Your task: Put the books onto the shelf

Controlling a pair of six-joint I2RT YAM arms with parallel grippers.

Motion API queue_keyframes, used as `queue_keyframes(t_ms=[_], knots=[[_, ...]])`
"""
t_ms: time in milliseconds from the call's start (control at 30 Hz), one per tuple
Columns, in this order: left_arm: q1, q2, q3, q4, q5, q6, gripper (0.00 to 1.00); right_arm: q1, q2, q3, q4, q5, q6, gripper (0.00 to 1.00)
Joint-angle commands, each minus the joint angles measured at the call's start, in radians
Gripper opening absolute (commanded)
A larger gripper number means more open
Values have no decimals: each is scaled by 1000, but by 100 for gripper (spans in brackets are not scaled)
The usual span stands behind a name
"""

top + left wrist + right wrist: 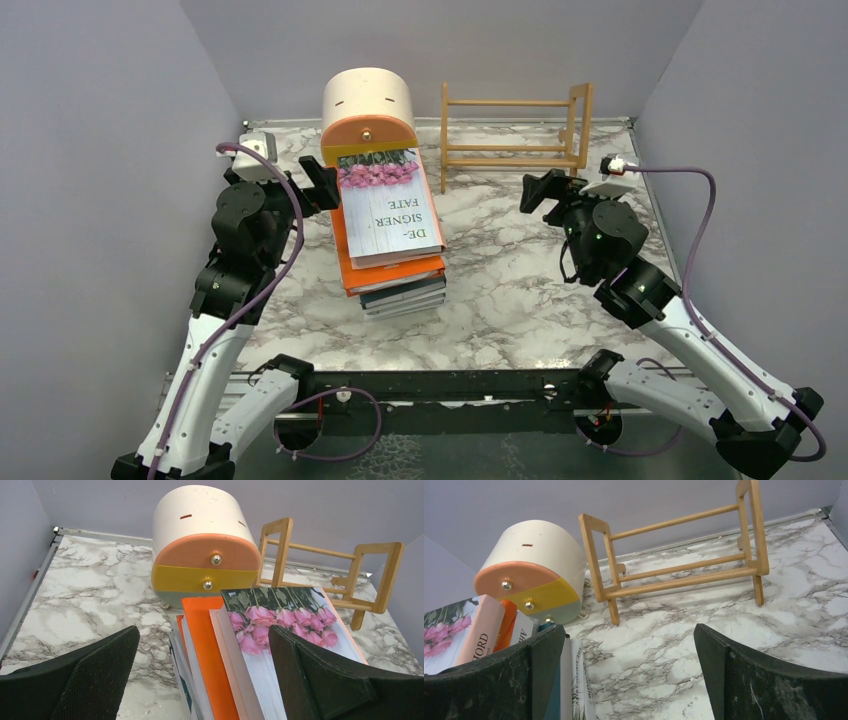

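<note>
The books [392,232] lie in a flat stack left of the table's middle, with a white cover with pink roses on top and an orange one [398,272] beneath it. My left gripper [322,186] is open at the stack's far left corner. In the left wrist view the orange book [212,650] and the rose cover [270,625] show between its fingers [95,675]. The shelf [515,128], a light-wood slatted rack, stands bare at the back. My right gripper [545,190] hangs open over bare marble right of the stack. Book spines [574,680] show past its left finger [524,675].
A round cream drawer box [368,112] with orange and yellow fronts stands right behind the stack, left of the shelf. Grey walls close the table in at the back and on both sides. Bare marble [500,260] lies between the stack and the right arm.
</note>
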Motion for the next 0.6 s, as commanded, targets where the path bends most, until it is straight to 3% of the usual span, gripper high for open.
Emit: queue_keyframes(t_ms=[0,233,567], knots=[[-3,-6,40,10,38,12,99,-1,-2,5,15,-30,0,100],[-3,-12,50,6,55,-4,99,-1,5,10,-9,-67,6,100],[-2,50,109,-39,176,-47,98,-1,229,149,-39,-417,-1,100]])
